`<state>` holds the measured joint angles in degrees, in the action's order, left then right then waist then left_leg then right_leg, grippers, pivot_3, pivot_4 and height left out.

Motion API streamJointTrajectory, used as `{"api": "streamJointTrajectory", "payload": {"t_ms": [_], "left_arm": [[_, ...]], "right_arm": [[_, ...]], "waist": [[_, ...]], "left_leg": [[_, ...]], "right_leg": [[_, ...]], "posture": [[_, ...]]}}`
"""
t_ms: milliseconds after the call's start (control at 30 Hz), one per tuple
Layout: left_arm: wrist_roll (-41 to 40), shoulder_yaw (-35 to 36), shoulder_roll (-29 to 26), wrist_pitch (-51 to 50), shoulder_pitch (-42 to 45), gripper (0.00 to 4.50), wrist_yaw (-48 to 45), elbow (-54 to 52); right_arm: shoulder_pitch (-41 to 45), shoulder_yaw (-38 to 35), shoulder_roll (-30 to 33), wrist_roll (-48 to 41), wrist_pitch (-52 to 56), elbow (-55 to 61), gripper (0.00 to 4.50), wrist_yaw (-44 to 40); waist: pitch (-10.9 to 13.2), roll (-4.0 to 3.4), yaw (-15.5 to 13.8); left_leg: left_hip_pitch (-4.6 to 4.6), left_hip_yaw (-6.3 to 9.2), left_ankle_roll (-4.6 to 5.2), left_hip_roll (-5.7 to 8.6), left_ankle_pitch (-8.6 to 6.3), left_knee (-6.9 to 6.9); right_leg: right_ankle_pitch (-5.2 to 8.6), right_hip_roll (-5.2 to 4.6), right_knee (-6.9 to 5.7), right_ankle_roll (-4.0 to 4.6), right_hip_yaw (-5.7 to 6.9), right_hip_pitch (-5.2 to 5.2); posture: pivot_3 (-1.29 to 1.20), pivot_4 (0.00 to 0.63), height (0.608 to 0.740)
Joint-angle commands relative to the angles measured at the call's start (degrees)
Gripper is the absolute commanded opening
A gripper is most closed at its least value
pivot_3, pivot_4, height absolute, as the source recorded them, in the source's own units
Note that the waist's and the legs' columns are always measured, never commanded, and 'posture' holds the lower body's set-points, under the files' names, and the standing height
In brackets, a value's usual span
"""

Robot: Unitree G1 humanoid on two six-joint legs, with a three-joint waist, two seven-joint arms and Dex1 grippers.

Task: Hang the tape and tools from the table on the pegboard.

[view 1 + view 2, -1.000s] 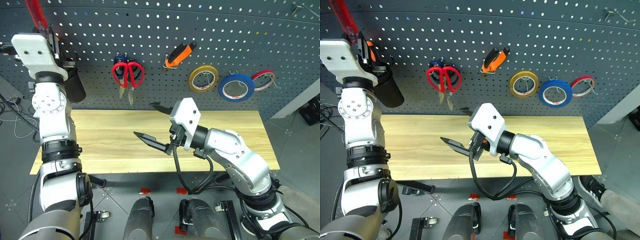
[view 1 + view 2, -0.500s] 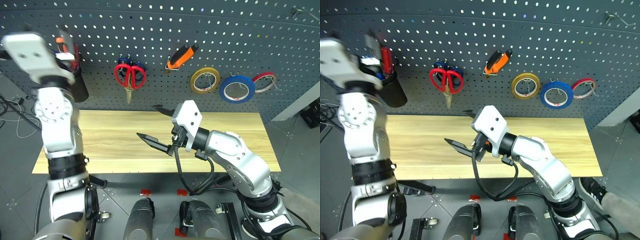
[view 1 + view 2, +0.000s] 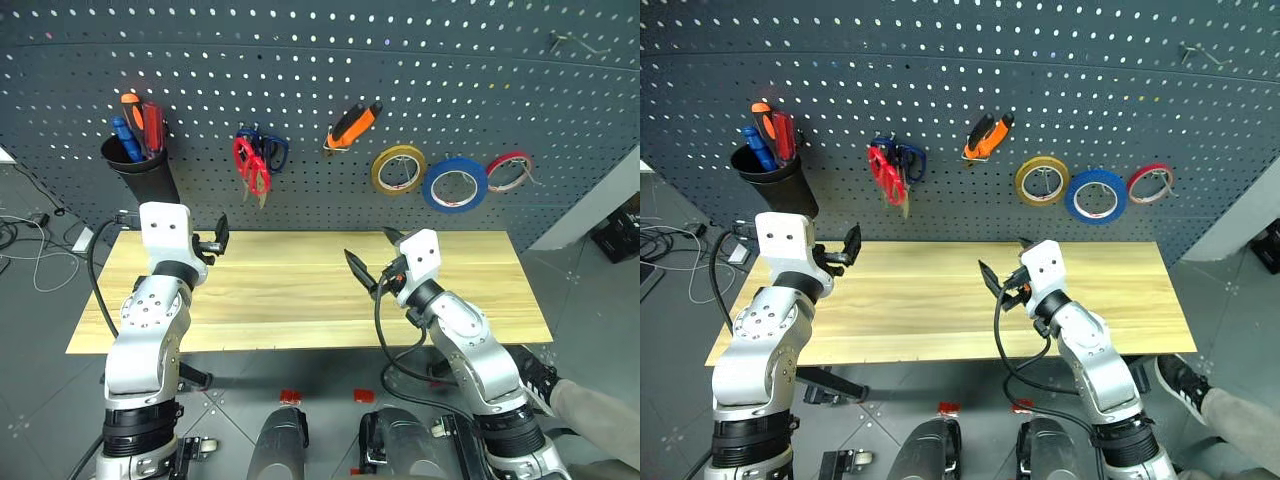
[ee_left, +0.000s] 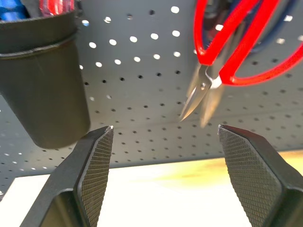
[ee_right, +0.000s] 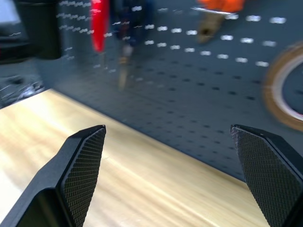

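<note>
The left hand (image 3: 214,243) has come down from the black cup (image 3: 138,170) near the pegboard's (image 3: 450,90) left end, leaving the red screwdriver (image 3: 152,125) standing in it, and now hangs open and empty over the table's (image 3: 290,300) left end. The right hand (image 3: 372,258) has also dropped, open and empty, over the table's middle. Red scissors (image 3: 247,165), pliers (image 3: 352,124) and blue tape (image 3: 455,184) all hang on the board, so the task looks finished.

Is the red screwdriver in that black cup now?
Yes: the red screwdriver stands in the black cup, handle sticking up beside the others.
</note>
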<state>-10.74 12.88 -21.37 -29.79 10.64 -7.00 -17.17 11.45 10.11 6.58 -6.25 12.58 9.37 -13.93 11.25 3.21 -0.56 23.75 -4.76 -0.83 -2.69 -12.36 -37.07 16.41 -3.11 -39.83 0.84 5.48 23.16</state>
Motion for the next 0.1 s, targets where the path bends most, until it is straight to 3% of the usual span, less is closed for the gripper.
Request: {"api": "streamJointTrajectory", "payload": {"t_ms": [33,100], "left_arm": [[-0.2,1.7,1.1,1.2,-1.9,3.71,0.2,2.6],[0.8,2.2,1.0,3.9,-2.8,3.71,0.3,4.1]], "right_arm": [[-1.2,-5.1,-0.5,0.8,-4.3,-7.6,4.50,3.8],[-0.8,-6.2,-0.1,0.9,-5.6,-9.7,4.50,3.7]], "waist": [[-0.7,0.00,0.0],[-0.7,0.01,0.0]], "left_leg": [[-0.01,-0.01,0.00,0.01,0.00,0.00],[-0.05,-0.02,0.04,0.01,0.00,0.00]], "right_leg": [[0.00,0.00,-0.01,0.00,-0.02,0.00],[0.00,0.00,-0.05,0.01,-0.05,-0.03]], "posture": [[0.05,0.116,0.740],[0.05,0.109,0.740]]}}
